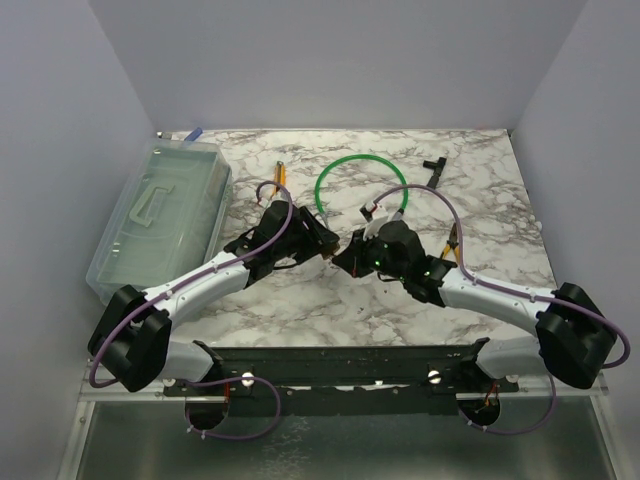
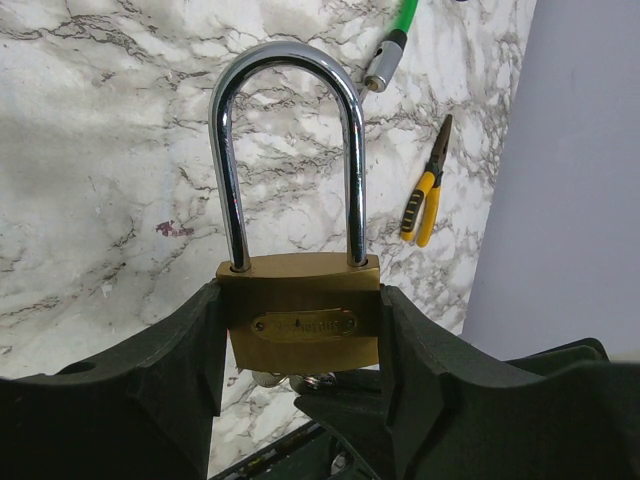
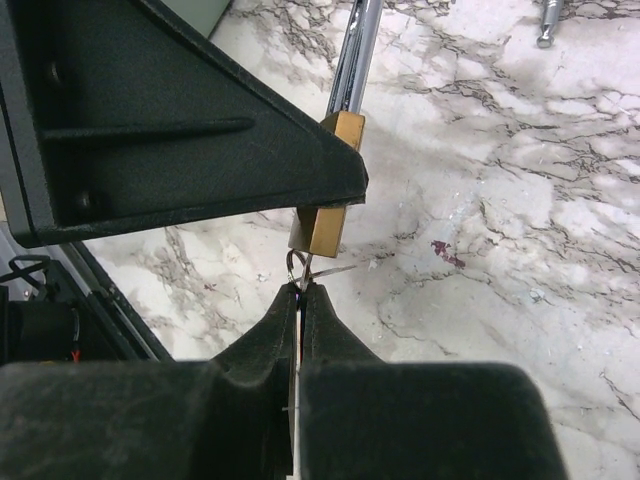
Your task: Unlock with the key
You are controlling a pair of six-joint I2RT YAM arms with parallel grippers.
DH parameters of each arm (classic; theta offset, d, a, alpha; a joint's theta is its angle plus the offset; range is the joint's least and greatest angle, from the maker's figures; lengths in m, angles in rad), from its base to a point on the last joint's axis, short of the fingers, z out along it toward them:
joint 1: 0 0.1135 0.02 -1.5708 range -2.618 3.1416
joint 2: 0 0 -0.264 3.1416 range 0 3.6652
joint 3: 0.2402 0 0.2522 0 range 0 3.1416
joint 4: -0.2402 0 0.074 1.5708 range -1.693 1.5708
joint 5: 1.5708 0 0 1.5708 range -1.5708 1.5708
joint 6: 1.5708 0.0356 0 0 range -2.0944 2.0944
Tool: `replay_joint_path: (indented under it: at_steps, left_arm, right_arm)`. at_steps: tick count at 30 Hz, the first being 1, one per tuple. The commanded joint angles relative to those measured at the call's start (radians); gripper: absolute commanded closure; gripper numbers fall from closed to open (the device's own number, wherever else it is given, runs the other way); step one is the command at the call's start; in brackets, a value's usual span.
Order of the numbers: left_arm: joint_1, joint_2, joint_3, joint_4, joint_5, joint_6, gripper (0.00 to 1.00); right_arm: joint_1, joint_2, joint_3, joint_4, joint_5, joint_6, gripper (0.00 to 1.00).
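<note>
Top view: the 2 arms, left arm [image 1: 215, 270] and right arm [image 1: 480, 290], are meeting above the middle of the desk [image 1: 300, 320].

Left wrist view: the left jaws are standing partly open, clamping the brass padlock [image 2: 300, 312] by its sides. Its shackle [image 2: 288, 150] is sitting closed, so unlocking is not yet done.

Right wrist view: the right jaws are pinching fully together on the key [image 3: 322, 270], just beneath the padlock's base. Whether it is entering the keyhole cannot be told. The turn is remaining.

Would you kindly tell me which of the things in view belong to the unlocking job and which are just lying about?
Part of the job:
- brass padlock, clamped in the left end effector
- key, pinched in the right end effector just below the padlock

Lying about:
- green cable
- yellow-handled pliers
- clear plastic box
- black tool
</note>
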Motion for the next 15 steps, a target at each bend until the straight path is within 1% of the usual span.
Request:
replay_joint_path:
  at_steps: [1, 3, 7, 8, 11, 15]
  left_arm:
    - [-0.008, -0.036, 0.003, 0.085, 0.039, -0.019, 1.00]
    - [-0.009, -0.030, 0.008, 0.085, 0.031, -0.013, 1.00]
    - [-0.008, -0.015, 0.019, 0.090, 0.019, -0.008, 1.00]
    - [-0.007, -0.011, 0.020, 0.094, 0.019, -0.007, 1.00]
    - [-0.008, 0.002, 0.024, 0.104, 0.026, -0.009, 1.00]
    - [-0.007, 0.006, 0.024, 0.111, 0.034, -0.013, 1.00]
  right_arm:
    - [-0.002, -0.008, 0.050, -0.013, 0.037, -0.053, 0.98]
    - [-0.002, -0.039, 0.041, -0.041, 0.017, -0.060, 0.90]
    - [-0.002, -0.107, 0.008, -0.085, -0.002, -0.054, 0.68]
    - [-0.002, -0.120, 0.005, -0.097, -0.002, -0.050, 0.65]
    - [-0.002, -0.147, 0.001, -0.112, 0.001, -0.038, 0.60]
    - [-0.002, -0.146, 0.002, -0.107, 0.017, -0.028, 0.60]
